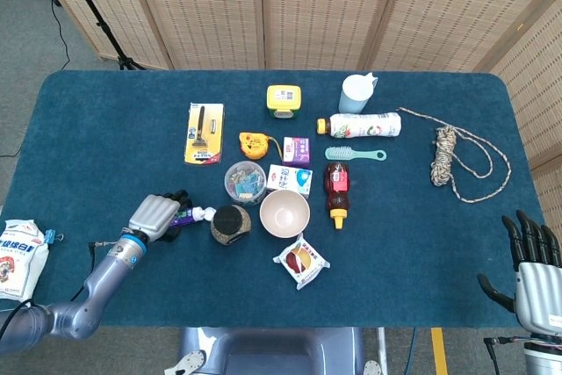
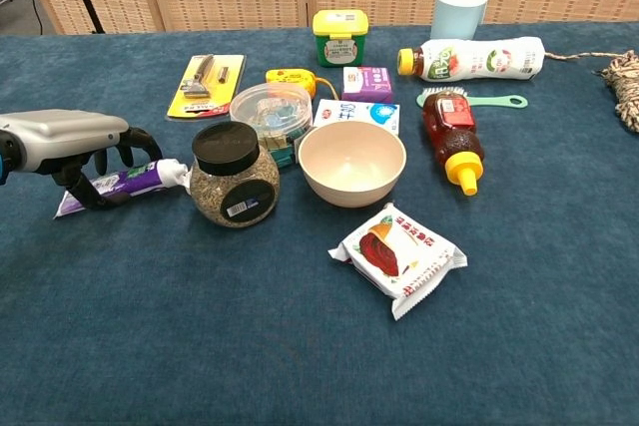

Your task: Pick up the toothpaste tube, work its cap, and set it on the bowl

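Chest view shows your left hand point(image 2: 75, 142) curled around the toothpaste tube point(image 2: 120, 185), left of the jar point(image 2: 233, 178); next, lift it clear.

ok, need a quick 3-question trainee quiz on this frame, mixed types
1. True or false: the toothpaste tube already lies on the bowl.
2. Which hand is over the tube? A) left hand B) right hand
3. Fill in: the tube's white cap points toward the black-lidded ____.

Key: 1 false, it lies on the table; 2 A; 3 jar.
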Motion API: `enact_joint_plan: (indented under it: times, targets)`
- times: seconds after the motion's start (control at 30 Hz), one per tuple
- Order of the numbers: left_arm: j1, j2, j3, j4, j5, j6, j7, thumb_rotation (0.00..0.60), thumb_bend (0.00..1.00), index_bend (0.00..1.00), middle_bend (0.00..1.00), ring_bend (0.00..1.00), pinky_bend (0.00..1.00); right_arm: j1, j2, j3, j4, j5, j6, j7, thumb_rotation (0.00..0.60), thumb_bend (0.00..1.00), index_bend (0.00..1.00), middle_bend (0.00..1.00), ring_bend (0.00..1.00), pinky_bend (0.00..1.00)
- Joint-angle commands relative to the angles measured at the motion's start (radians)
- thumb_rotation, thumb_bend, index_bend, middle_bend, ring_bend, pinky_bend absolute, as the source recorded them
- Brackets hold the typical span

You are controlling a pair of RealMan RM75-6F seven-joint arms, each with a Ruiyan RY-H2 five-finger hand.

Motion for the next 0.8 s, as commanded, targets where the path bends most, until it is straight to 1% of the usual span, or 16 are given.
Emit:
enact_joint_plan:
  times: [0.03, 0.27, 0.63, 0.8]
  targets:
    - [0.009, -0.022, -0.008, 0.017, -0.014, 0.027, 0.011, 0.574, 0.43, 0.26, 0.17, 0.23, 0.34, -0.001, 0.000, 0.000, 0.001, 0.000, 0.001, 0.001, 0.600, 0.22, 0.00, 0.00, 0.00, 0.00]
    - [0.014, -0.043, -0.022, 0.017, -0.035, 0.040, 0.017, 0.574, 0.43, 0.26, 0.17, 0.23, 0.34, -0.003, -0.001, 0.002, 0.005, 0.005, 0.003, 0.007, 0.600, 0.22, 0.00, 0.00, 0.00, 0.00]
    - [0.005, -0.025, -0.032, -0.003, -0.014, -0.009, -0.020, 0.574, 0.43, 0.25, 0.17, 0.23, 0.34, -0.004, -0.002, 0.005, 0.015, 0.012, 0.000, 0.022, 0.600, 0.22, 0.00, 0.00, 0.00, 0.00]
    - [0.001, -0.023, -0.030, 0.003, -0.005, -0.024, -0.027, 0.600, 0.45, 0.26, 0.17, 0.23, 0.34, -0.004, -0.003, 0.006, 0.017, 0.014, 0.000, 0.026, 0.600, 0.22, 0.00, 0.00, 0.00, 0.00]
